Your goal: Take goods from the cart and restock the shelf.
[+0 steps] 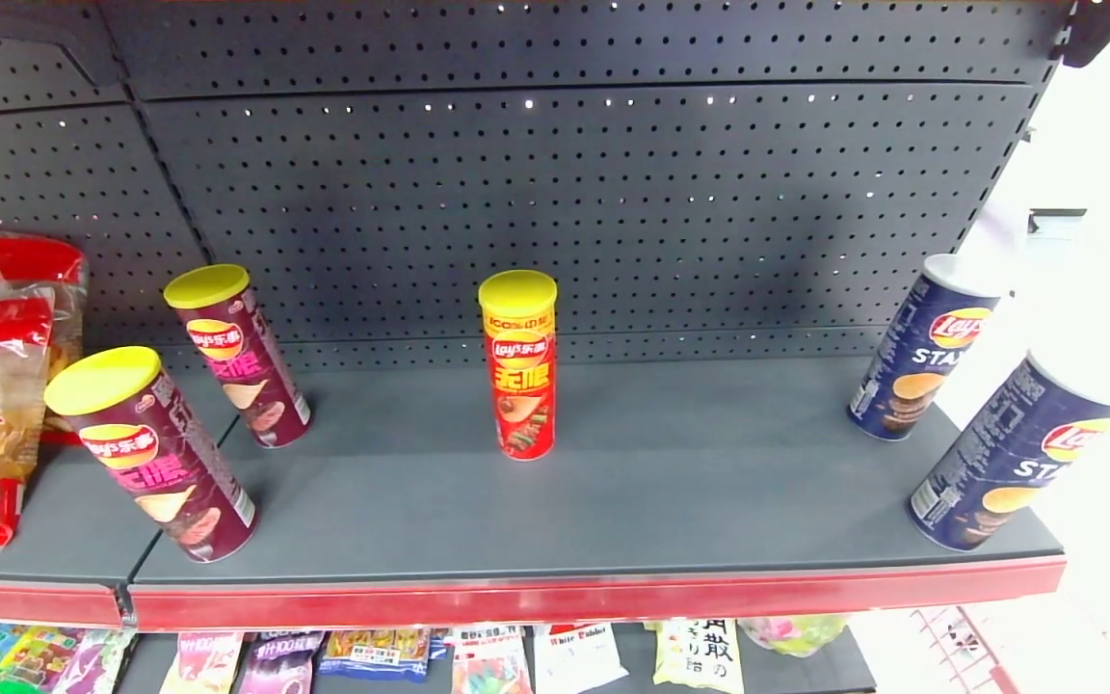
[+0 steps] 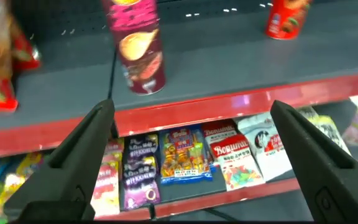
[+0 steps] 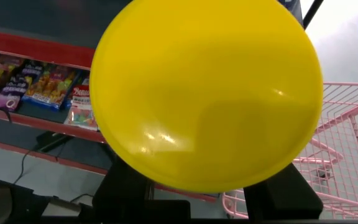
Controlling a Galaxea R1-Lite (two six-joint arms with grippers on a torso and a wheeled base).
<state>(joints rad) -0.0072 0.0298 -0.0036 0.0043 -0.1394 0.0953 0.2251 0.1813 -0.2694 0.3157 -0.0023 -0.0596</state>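
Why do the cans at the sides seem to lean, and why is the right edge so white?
Head view: the purple cans and blue cans lean outward while the middle red can stands straight, probably wide-lens distortion; bright light washes out the right edge and the blue cans' lids; a shadow darkens the pegboard. Right wrist view: small glints on the yellow lid.

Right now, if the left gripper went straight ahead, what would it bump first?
Probably the shelf's red front edge, or the sweet bags just under it; depth is hard to judge. The open left gripper points there, lower than the maroon chip can standing on the shelf.
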